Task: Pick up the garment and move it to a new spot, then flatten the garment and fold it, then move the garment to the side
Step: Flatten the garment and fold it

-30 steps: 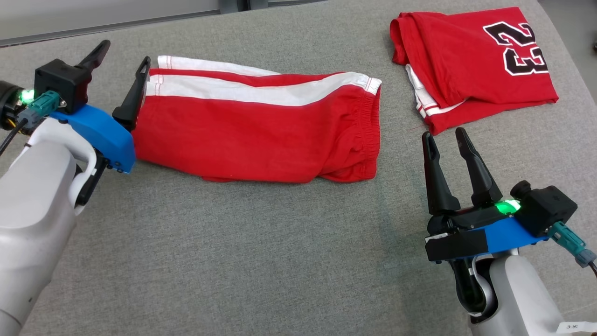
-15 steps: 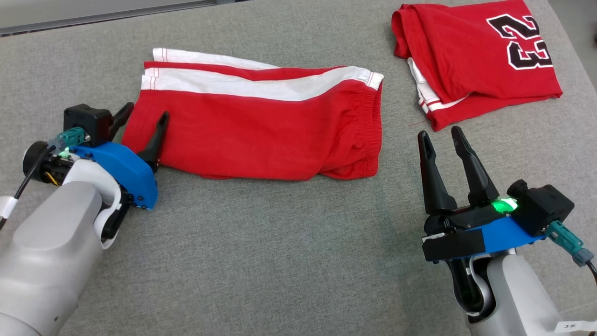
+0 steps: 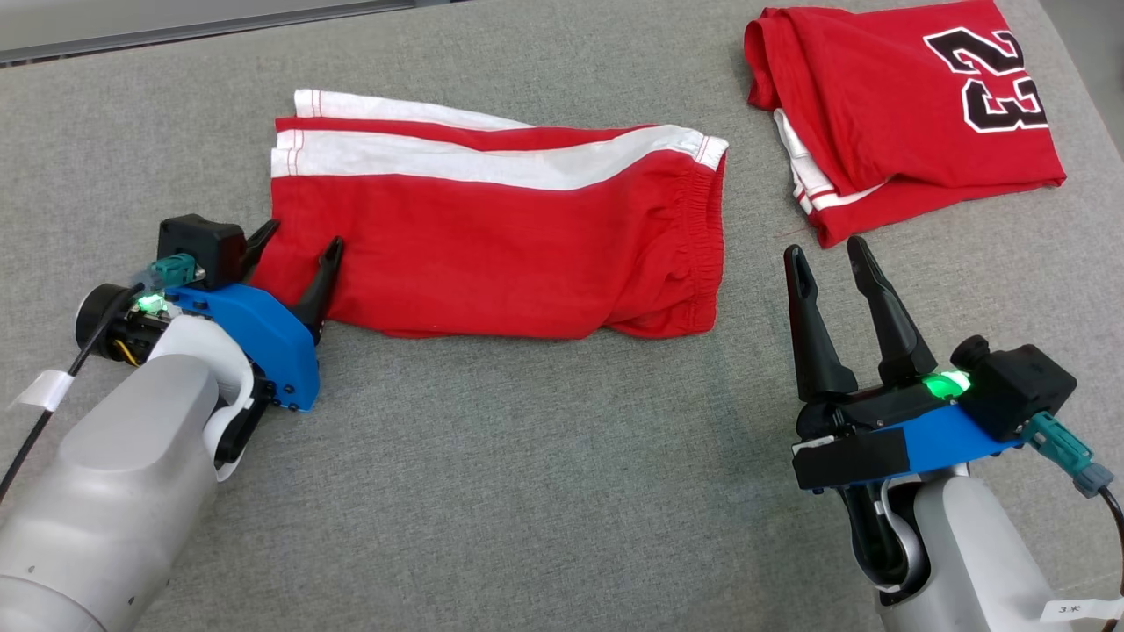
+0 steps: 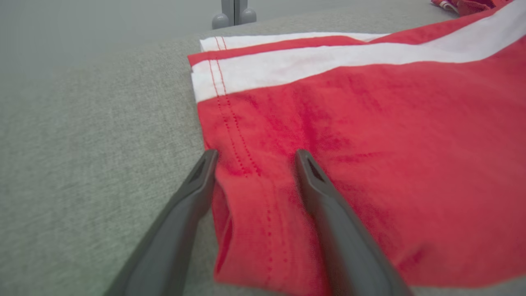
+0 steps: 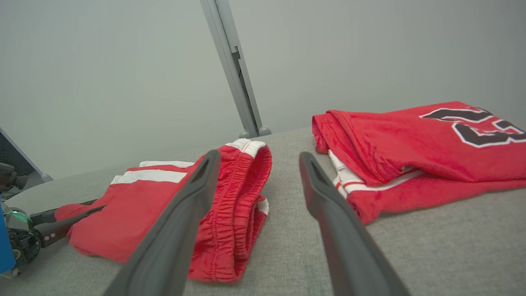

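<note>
The garment [image 3: 492,254] is a pair of red shorts with white side stripes, lying folded flat on the grey cloth table [image 3: 527,483]. My left gripper [image 3: 301,235] is open at its near-left hem corner. In the left wrist view the left gripper [image 4: 257,153] straddles the stitched hem of the garment [image 4: 370,123]: one finger rests beside the cloth's edge, the other lies on top of the red fabric. My right gripper [image 3: 824,247] is open with nothing between its fingers, hovering right of the waistband. Between the fingers of the right gripper [image 5: 259,154], the right wrist view shows the garment [image 5: 238,185].
A folded red jersey [image 3: 904,114] with a black number lies at the far right, just beyond my right fingertips, and its red fabric [image 5: 411,139] also shows in the right wrist view. Bare table stretches along the near side. A grey post [image 5: 234,61] stands behind the table.
My left gripper has come down from the far-left hem to the near-left corner and settled over the hem, still open. The right gripper has held its place. The head view shifted slightly.
</note>
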Motion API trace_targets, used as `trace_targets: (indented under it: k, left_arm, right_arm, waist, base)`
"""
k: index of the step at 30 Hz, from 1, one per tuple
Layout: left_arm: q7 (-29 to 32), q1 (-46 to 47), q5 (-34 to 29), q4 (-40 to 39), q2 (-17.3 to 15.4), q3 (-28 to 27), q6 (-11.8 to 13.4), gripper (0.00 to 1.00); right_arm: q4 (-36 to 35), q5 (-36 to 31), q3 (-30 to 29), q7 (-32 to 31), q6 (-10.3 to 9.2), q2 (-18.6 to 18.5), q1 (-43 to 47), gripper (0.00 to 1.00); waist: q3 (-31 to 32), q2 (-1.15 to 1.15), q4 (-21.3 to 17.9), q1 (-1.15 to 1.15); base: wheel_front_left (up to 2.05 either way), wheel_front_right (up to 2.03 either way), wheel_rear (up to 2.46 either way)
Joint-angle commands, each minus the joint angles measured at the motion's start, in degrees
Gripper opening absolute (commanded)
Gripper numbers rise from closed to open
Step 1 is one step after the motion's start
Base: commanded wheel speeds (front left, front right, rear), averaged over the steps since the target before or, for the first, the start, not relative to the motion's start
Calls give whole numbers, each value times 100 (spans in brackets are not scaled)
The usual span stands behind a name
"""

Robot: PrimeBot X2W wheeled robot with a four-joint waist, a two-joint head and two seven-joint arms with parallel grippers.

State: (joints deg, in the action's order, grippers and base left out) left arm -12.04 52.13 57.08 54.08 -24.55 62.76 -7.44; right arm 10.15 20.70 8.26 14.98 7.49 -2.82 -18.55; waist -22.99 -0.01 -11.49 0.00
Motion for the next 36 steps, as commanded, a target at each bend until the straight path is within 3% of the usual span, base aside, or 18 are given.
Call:
trace_targets:
  k: [1, 6, 7, 8, 9, 17, 22, 36]
  left_arm:
    - [40, -13, -46, 154, 51, 162, -3, 100]
    - [195, -57, -102, 327, 173, 540, -4, 100]
    - [187, -26, -174, 363, 182, 626, -5, 89]
    - [153, -12, -196, 411, 194, 666, -5, 33]
    - [135, -14, -182, 455, 218, 685, -5, 0]
    - [-190, 124, -236, 661, 317, 724, -3, 0]
    - [-319, 61, -279, 538, 409, 447, 19, 0]
    - [-320, -2013, -1179, -1672, 34, -1209, 798, 0]
  right_arm:
    - [25, -17, 5, 27, 1, -14, -42, 100]
    - [48, -8, 12, 28, 1, -14, -43, 100]
    - [48, -15, 10, 28, 1, -14, -44, 100]
    - [43, -18, 9, 28, 1, -14, -49, 100]
    - [40, -21, 12, 28, 1, -14, -53, 100]
    - [45, -37, 0, 28, 1, -13, 13, 100]
    - [87, -16, -13, 28, 1, -14, 190, 100]
    - [224, -30, -514, 28, 1, -14, 1007, 100]
  waist:
    - [0, 1, -16, 0]
    - [-3, 1, -39, 0]
    - [-6, 1, -39, 0]
    - [-9, 1, -40, 0]
    - [-8, 1, -42, 0]
    - [98, 1, -18, 0]
    - [336, 1, 42, 0]
    - [1160, 1, 515, 0]
  base:
    - [0, 0, 0]
    - [0, 0, 0]
    - [0, 0, 0]
    - [0, 0, 0]
    - [0, 0, 0]
    - [0, 0, 0]
    - [0, 0, 0]
    - [0, 0, 0]
